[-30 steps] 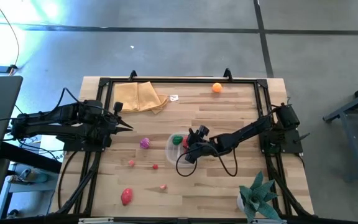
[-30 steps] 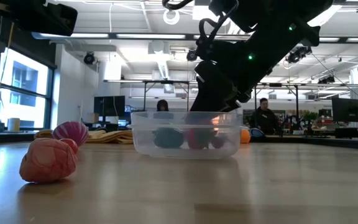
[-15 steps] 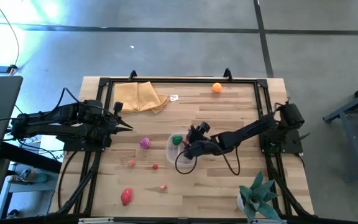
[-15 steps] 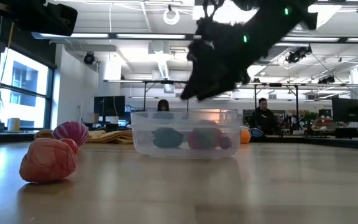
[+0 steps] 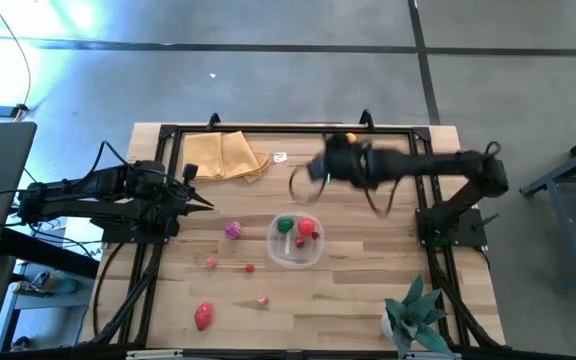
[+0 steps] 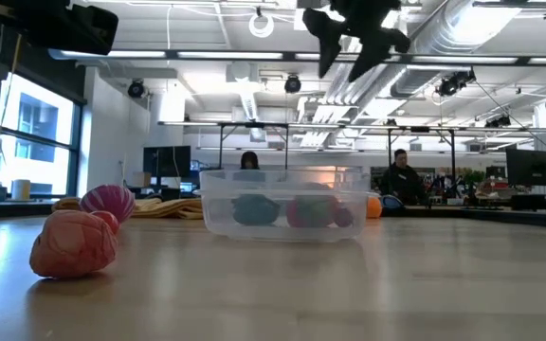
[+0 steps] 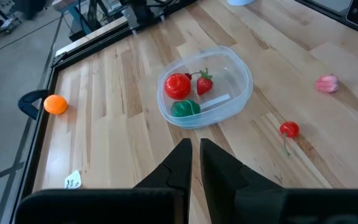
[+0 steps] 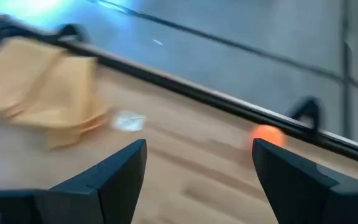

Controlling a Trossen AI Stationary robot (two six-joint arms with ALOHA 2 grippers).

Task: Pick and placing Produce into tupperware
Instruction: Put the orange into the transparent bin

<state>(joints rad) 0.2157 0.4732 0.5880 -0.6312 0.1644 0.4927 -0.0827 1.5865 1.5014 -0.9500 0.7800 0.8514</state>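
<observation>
The clear round tupperware [image 5: 295, 258] stands mid-table and holds a green piece [image 7: 185, 108], a red tomato [image 7: 178, 86] and a strawberry [image 7: 204, 83]. More produce lies loose on the table: an orange [image 8: 267, 134] by the far edge, a magenta piece [image 5: 232, 230], a red one [image 5: 203, 316] and a few small pink and red ones. My right gripper [image 5: 320, 165] hangs open and empty high above the table, beyond the tub's far side and short of the orange. My left gripper [image 7: 194, 155] is shut and empty at the table's left, pointing toward the tub.
A tan folded cloth [image 5: 225, 156] and a white tag [image 8: 128, 121] lie at the far left. A spiky green potted plant [image 5: 415, 315] stands at the near right corner. A black frame [image 5: 288, 129] runs along the table's edges.
My right gripper has risen out of the tupperware, high above the table, and swung toward the far edge and the orange, rolling as it went; it stays open and empty. The pieces in the tub stay put.
</observation>
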